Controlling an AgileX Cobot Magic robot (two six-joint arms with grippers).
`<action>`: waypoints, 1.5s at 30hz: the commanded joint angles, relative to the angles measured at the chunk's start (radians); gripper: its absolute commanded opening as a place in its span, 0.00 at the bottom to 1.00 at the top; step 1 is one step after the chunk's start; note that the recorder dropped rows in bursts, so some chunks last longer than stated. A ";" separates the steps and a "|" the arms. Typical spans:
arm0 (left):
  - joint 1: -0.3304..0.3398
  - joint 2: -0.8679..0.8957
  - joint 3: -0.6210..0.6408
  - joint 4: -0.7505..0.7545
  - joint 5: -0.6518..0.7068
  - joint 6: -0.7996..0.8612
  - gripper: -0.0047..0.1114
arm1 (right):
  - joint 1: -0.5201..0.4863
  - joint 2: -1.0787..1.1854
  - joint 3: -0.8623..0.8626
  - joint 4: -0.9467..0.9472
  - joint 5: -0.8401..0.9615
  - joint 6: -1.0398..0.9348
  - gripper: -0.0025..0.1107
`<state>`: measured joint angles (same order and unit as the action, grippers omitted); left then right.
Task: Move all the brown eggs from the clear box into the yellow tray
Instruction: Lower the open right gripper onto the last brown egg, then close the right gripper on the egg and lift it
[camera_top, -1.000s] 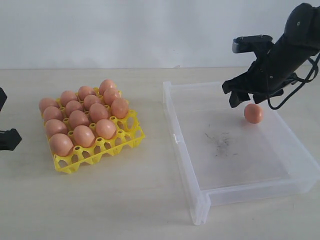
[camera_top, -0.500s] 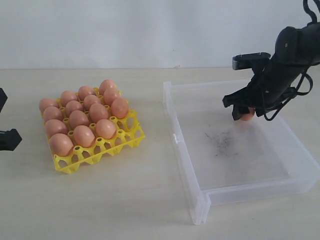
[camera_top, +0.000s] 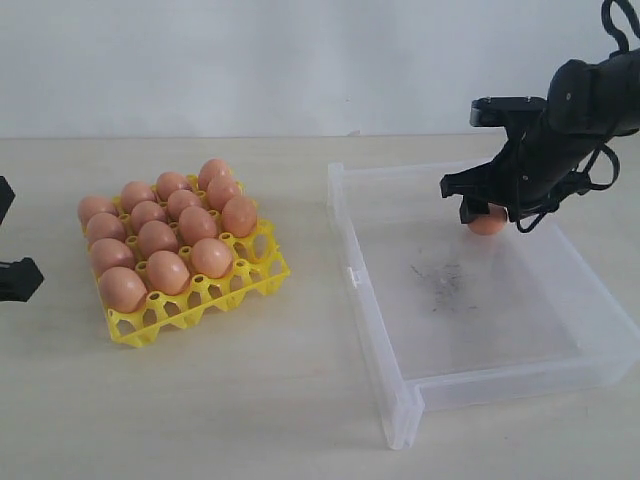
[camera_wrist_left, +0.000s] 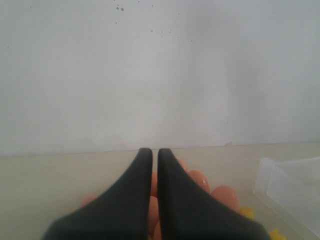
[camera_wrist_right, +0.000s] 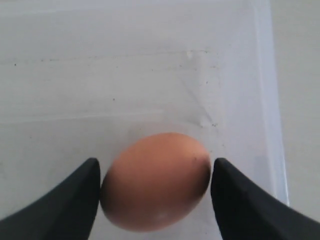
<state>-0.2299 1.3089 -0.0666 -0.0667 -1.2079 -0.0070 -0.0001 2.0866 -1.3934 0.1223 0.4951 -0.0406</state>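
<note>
Tally of brown eggs (camera_top: 168, 272): nearly all sit in the yellow tray (camera_top: 250, 283), left of the clear box (camera_top: 400, 400). One last egg (camera_top: 487, 224) remains inside the box, near its far wall. The right gripper (camera_wrist_right: 155, 162) is spread either side of it, not yet gripping. The left gripper (camera_wrist_left: 151, 152) is pressed together and empty.

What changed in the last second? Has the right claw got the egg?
The right claw came down around the one brown egg in the clear box; its jaws stand open either side, not yet gripping. The left claw stayed shut and parked, and the yellow tray is unchanged.
</note>
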 joint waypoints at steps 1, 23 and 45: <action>-0.001 -0.006 0.006 -0.008 0.004 0.015 0.07 | -0.001 -0.001 -0.004 -0.002 0.016 0.000 0.52; -0.001 -0.006 0.006 -0.008 0.006 0.015 0.07 | -0.001 -0.001 -0.004 0.138 0.090 -0.156 0.02; -0.001 -0.006 0.006 -0.008 0.006 0.015 0.07 | 0.000 -0.011 -0.004 0.110 0.284 -0.364 0.54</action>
<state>-0.2299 1.3089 -0.0666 -0.0667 -1.2042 0.0000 -0.0001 2.0764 -1.4012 0.2401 0.7485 -0.4875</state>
